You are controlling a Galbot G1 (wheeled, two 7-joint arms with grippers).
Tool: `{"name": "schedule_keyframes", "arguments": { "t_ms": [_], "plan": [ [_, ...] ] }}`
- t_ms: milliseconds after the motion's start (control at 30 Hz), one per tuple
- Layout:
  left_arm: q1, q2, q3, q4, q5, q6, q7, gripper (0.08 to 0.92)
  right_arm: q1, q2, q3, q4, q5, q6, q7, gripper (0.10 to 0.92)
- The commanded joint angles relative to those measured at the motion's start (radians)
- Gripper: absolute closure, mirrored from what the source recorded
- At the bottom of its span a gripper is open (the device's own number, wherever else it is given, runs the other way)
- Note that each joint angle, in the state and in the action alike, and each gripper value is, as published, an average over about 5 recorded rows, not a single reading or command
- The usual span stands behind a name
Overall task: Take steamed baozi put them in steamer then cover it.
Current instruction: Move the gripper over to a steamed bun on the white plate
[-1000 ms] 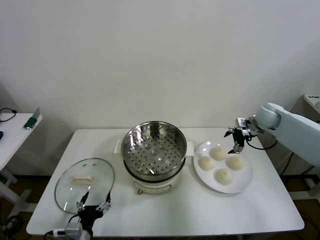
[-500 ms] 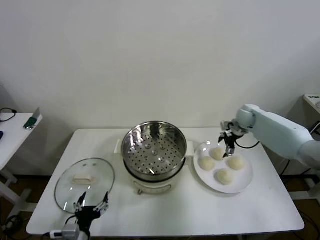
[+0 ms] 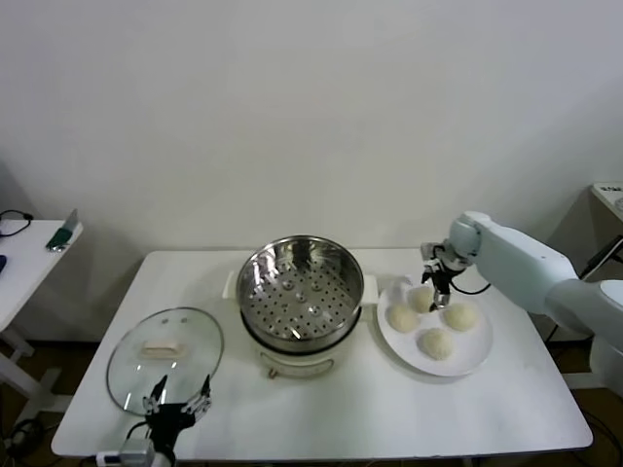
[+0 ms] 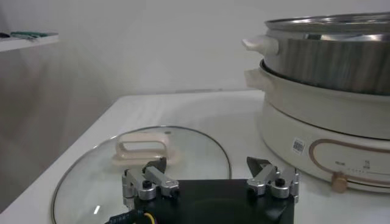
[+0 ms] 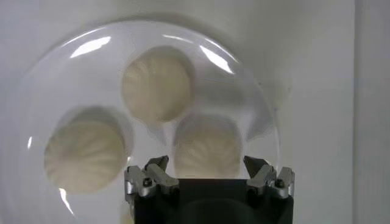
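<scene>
From my head camera, a white rectangular table [image 3: 506, 389] stretched before me against a plain white wall. At its centre stood the round shiny stainless-steel steamer [image 3: 300, 302] on its white base, uncovered, its perforated tray bare. Near the table's left front corner lay the round clear glass cover [image 3: 165, 358] with its cream bar handle, flat on the tabletop. To the right of the steamer sat a flat round white plate [image 3: 469, 362] carrying four small pale cream steamed baozi [image 3: 435, 342]. My right gripper [image 3: 435, 284] hung over the far left bun on that plate, fingers spread, holding nothing. My left gripper [image 3: 178, 401] waited at the near edge of the table, just in front of the cover, also spread and empty.

From my left wrist camera, my left gripper [image 4: 210, 182] showed its two fingers well apart above the near rim of the cover [image 4: 141, 167], with the steamer [image 4: 329, 91] standing beyond it to one side.

From my right wrist camera, I looked straight down on the plate [image 5: 36, 91]. Three baozi [image 5: 157, 83] were in view, and my right gripper [image 5: 209, 176] was released, its fingers apart on either side of one bun directly below, not visibly touching it.
</scene>
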Motion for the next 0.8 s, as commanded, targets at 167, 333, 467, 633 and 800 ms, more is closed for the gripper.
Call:
{"name": "schedule_keyframes", "arguments": {
  "t_ms": [167,333,467,633,800],
  "plan": [
    [-0.003,0.003,0.001,0.004,0.000,0.001,-0.001,0.177,-0.016,0.033,0.032,-0.060,-0.008,0.013,0.006,0.257],
    [0.000,0.001,0.004,-0.003,0.002,0.003,-0.001,0.177,0.002,0.022,0.005,-0.042,-0.001,0.012,-0.007,0.277],
    [0.002,-0.001,0.006,-0.004,0.003,0.002,-0.001,0.177,0.011,0.017,-0.007,-0.032,0.008,0.012,-0.013,0.313],
    [0.008,-0.003,0.010,-0.003,0.012,-0.001,-0.001,0.177,0.010,0.021,-0.010,-0.031,0.008,0.019,-0.016,0.337],
    [0.012,-0.005,0.012,-0.004,0.019,-0.002,-0.002,0.177,0.043,0.007,-0.035,0.015,0.013,0.032,-0.024,0.338]
  ]
}}
